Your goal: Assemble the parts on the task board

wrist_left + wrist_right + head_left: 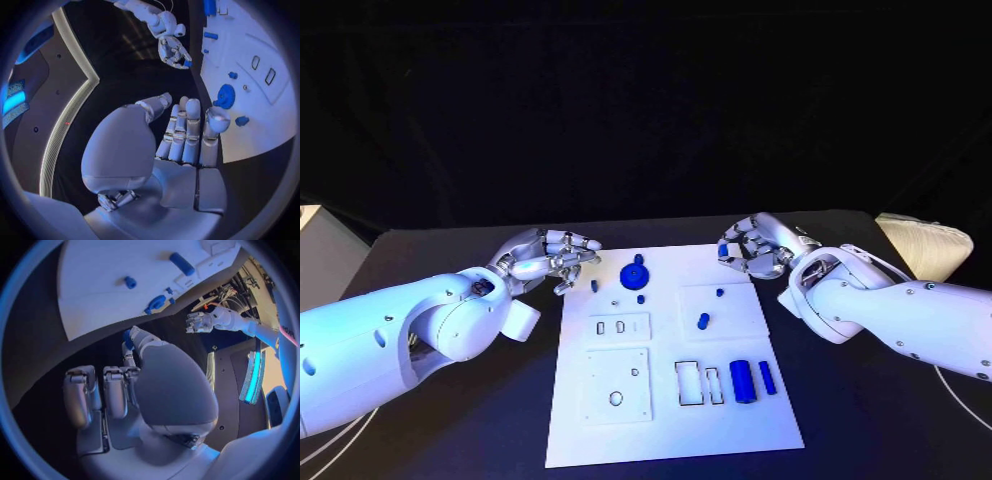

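Head view: the silver left hand [551, 257] hovers left of centre, just off the upper left corner of the white rectangular task board [668, 415], its fingers curled together on nothing; its wrist view confirms this. The silver right hand [754, 247], at the board's upper right corner, pinches a small blue part [127, 338], visible also in its wrist view. A blue gear-shaped part [635, 274] and two blue cylinders [751, 381] lie on the board.
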Controlling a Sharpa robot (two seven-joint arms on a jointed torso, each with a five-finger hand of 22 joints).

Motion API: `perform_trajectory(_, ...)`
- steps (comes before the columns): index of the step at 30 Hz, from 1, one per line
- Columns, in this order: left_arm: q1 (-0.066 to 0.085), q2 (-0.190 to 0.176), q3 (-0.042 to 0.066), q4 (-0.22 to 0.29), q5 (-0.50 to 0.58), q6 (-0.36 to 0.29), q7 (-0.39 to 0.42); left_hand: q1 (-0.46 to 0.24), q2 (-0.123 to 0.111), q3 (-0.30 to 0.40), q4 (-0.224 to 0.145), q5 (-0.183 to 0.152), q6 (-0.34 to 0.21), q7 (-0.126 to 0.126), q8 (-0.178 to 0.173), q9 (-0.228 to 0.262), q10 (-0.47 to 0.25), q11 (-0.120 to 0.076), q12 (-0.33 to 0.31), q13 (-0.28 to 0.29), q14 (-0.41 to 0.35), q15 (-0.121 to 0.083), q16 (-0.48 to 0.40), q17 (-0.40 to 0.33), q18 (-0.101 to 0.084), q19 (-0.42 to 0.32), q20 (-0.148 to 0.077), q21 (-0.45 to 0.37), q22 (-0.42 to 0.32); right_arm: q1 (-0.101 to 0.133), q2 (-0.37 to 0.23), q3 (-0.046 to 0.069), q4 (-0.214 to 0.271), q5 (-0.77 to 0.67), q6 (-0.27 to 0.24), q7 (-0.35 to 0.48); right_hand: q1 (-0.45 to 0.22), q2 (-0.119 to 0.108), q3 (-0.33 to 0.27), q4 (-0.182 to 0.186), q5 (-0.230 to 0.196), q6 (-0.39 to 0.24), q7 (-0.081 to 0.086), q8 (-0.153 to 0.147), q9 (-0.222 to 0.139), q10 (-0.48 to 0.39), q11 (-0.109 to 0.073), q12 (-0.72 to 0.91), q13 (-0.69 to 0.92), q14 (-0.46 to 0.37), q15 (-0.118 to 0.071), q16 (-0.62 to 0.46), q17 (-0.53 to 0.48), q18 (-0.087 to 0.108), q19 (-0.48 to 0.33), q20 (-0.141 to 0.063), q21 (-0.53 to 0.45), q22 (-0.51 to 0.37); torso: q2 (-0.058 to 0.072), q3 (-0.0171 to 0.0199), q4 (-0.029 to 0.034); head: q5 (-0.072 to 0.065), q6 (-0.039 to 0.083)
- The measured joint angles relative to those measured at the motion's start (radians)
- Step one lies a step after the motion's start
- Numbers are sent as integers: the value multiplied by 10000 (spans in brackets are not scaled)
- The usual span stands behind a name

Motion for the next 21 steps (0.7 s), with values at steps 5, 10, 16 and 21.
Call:
perform_trajectory(5,-1,57,-18,-79,2,19,5,1,0,0,0,0,0,0,0,3,0,0,0,-1,0,0,0,0,0,0,0,0,0,33,313,-18,825,1,-24,-632,0,0,15,13,-16,-3,-3,0,0,0,0,0,-1,0,0,0,0,0,0,1,0,-1,-86,-30,-19,102,-55)
perform_trajectory(10,-2,128,-34,-151,4,27,5,1,1,0,0,0,0,0,0,2,0,0,0,-1,0,0,0,0,0,0,0,0,0,-142,1008,-108,1314,-83,12,-1141,0,-1,15,13,-21,-17,-17,0,0,0,1,0,-1,0,1,0,0,0,0,1,0,-2,-152,-61,-50,136,-105)
perform_trajectory(16,-3,229,-40,-180,4,36,4,1,1,0,0,0,0,0,0,1,0,0,0,-2,0,0,0,0,-1,0,0,0,0,-476,1794,-182,1368,-364,100,-1554,0,-3,44,-17,27,-23,-23,0,0,0,1,0,-2,0,1,0,0,-1,-1,1,0,-2,-221,-106,-70,176,-148)
perform_trajectory(21,-2,278,-50,-203,4,41,-3,1,1,0,0,0,0,0,0,1,1,0,0,9,0,0,0,0,0,0,0,0,0,-797,2393,-215,1145,-694,183,-1894,-43,-48,101,-42,81,-35,-35,0,0,0,1,-1,-2,0,1,0,0,0,-1,2,0,-3,-252,-131,-61,185,-165)
